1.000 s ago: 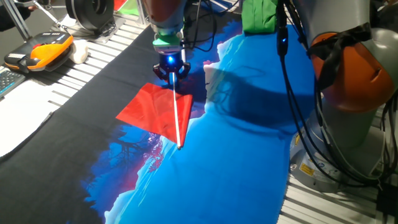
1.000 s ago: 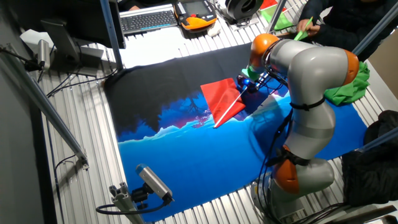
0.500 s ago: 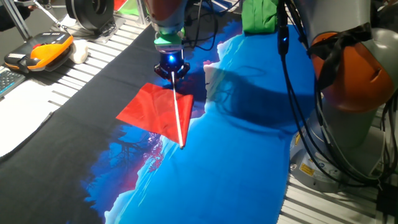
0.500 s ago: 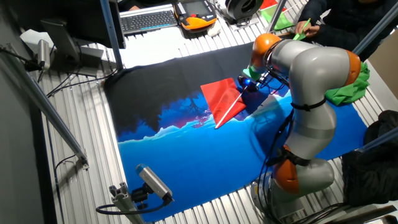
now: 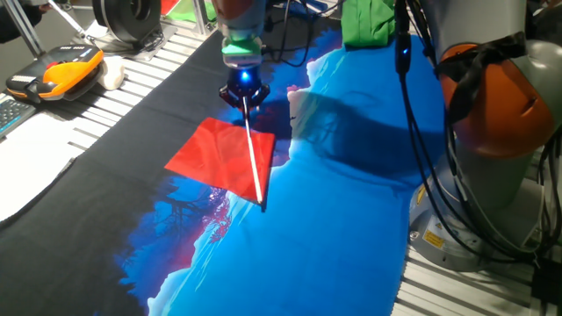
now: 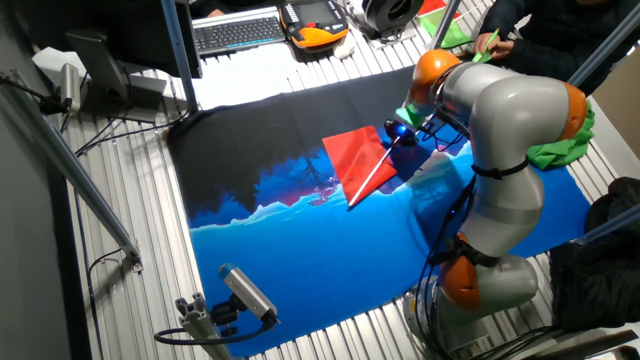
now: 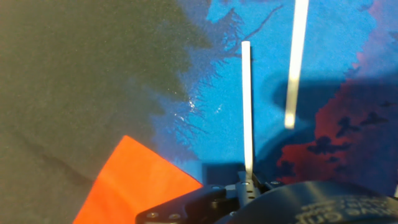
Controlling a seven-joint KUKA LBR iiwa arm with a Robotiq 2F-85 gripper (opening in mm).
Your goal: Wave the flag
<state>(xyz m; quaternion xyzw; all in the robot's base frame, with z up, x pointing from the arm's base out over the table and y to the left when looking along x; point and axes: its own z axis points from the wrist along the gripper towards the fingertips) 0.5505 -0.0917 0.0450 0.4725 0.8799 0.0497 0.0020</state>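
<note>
The gripper (image 5: 244, 95), closed on the stick of the flag (image 5: 221, 158), has been raised slightly, suggesting waving is starting.

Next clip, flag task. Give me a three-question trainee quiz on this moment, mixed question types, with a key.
1. True or false: the gripper is shut on the stick of the flag.
2. The flag's red cloth lies on: A) a bare metal table, B) the printed cloth, C) the keyboard.
3. Fill in: the bundle behind the printed cloth in one fixed view is coloured ____.

Key: 1 true; 2 B; 3 green.
</note>
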